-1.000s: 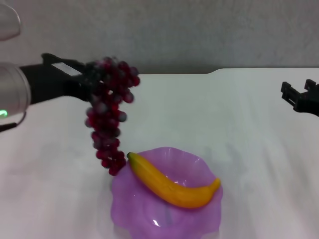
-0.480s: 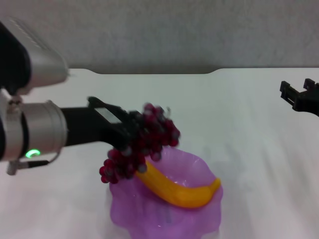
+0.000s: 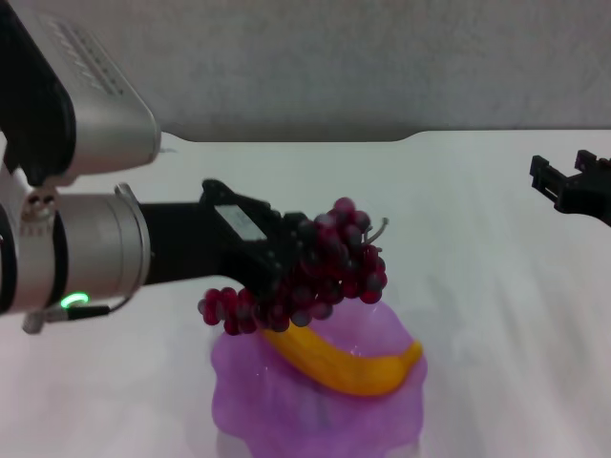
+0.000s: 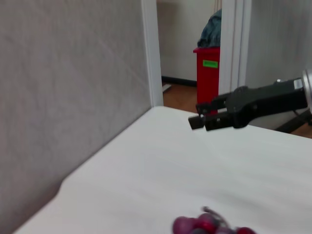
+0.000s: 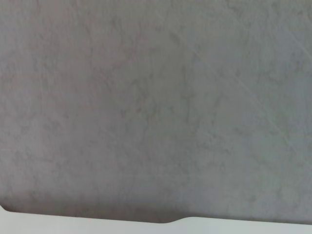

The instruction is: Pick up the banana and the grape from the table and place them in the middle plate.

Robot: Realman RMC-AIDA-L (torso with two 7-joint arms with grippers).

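Left gripper (image 3: 279,265) holds the grape (image 3: 310,272) over the middle plate (image 3: 250,401).

From the left, the arm reaches across the table (image 3: 458,219), its fingers clamped on the bunch, which hangs above the plate's far-left rim with its thin end trailing past the edge. The banana (image 3: 346,364) lies inside the plate, partly beneath the grapes. At far right, the right gripper (image 3: 558,181) hovers above the table, well apart, its fingers parted.

No readable text; green label on red bin (image 4: 208,80) illegible.
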